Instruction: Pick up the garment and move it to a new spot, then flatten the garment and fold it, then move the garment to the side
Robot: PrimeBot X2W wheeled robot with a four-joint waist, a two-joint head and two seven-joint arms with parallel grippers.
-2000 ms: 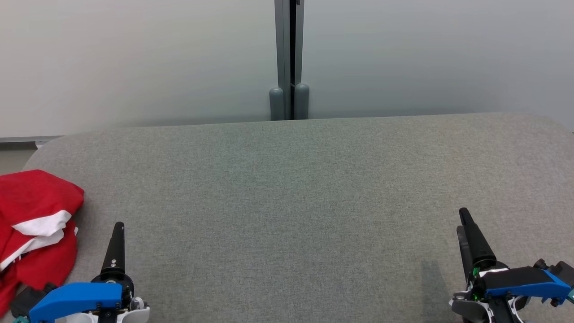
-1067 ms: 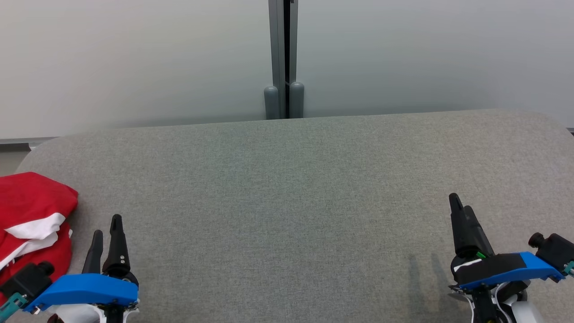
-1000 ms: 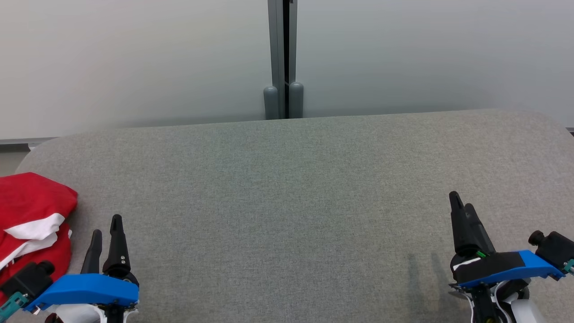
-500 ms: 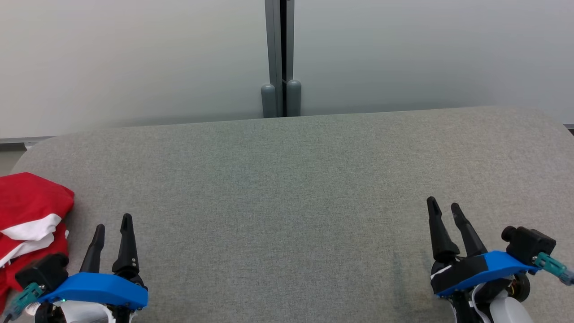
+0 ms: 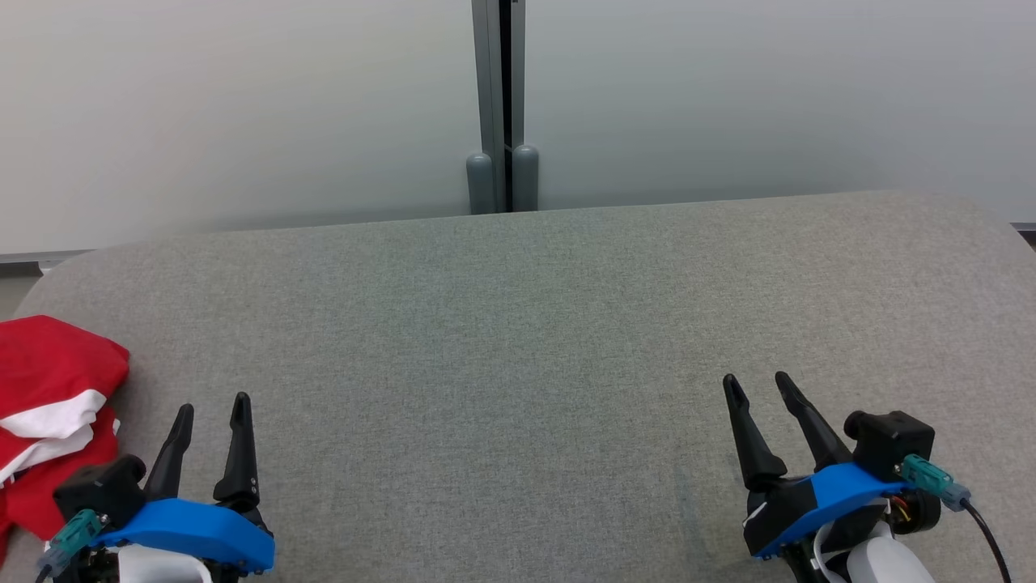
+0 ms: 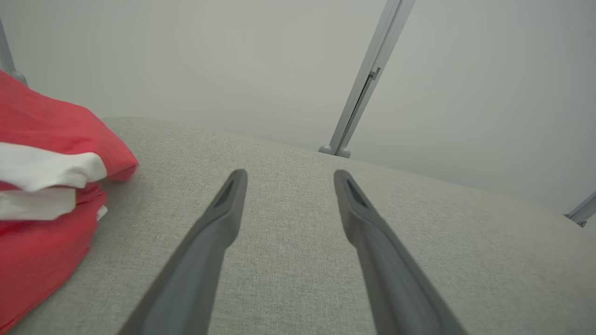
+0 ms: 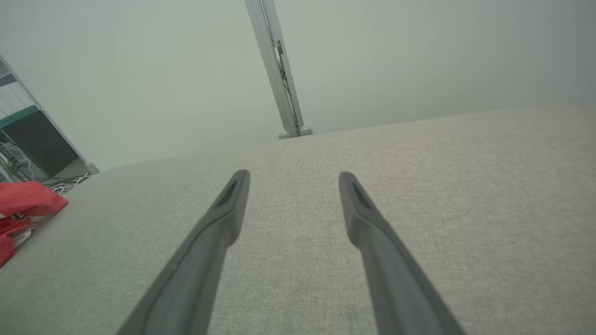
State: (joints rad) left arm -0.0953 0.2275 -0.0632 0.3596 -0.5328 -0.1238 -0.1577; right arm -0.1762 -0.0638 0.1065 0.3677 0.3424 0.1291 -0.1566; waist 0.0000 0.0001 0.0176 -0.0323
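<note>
Left gripper shows in my head view with its two dark fingers spread wide and nothing between them, on the near side and well left of the grey post that stands behind the far edge of the grey fabric table. I see the right gripper just as wide and empty, near side, right of the post. The garment, red with white bands, lies bunched at the table's end far left of the post, near the left gripper. On my left wrist view the left gripper gapes over bare fabric, post ahead, garment heaped beside the finger farther from the post, apart from it. On my right wrist view the right gripper stands open with the post almost straight ahead and the garment well left of the post.
</note>
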